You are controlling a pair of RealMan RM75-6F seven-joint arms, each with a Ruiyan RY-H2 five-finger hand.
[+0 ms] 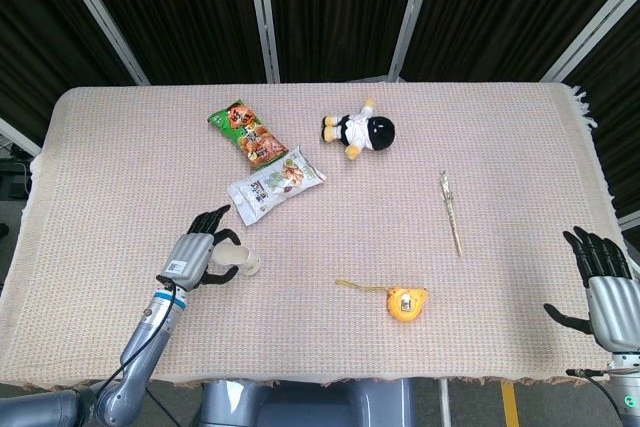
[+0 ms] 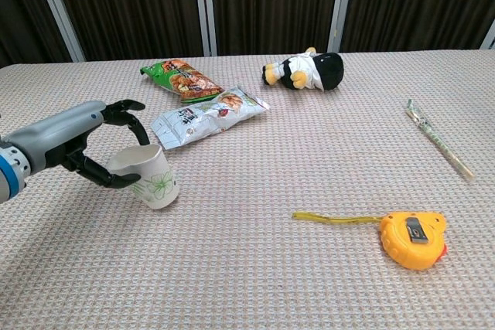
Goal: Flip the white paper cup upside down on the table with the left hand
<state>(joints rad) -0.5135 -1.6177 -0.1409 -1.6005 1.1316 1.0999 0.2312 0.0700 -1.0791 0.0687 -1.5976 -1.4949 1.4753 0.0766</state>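
The white paper cup [image 2: 153,179] with a green leaf print is gripped near its rim by my left hand [image 2: 108,148]. It is tilted, its base leaning to the right, low over the woven tablecloth at the front left. From the head view the cup [image 1: 243,263] sticks out to the right of the left hand [image 1: 197,255]. At the front right corner, over the table, my right hand [image 1: 598,275] is held with fingers spread and holds nothing.
Two snack bags, one white [image 1: 274,184] and one green [image 1: 247,133], lie just behind the cup. A plush doll [image 1: 360,131] lies further back, a wrapped chopstick pair [image 1: 451,211] to the right, a yellow tape measure [image 1: 405,302] at front centre.
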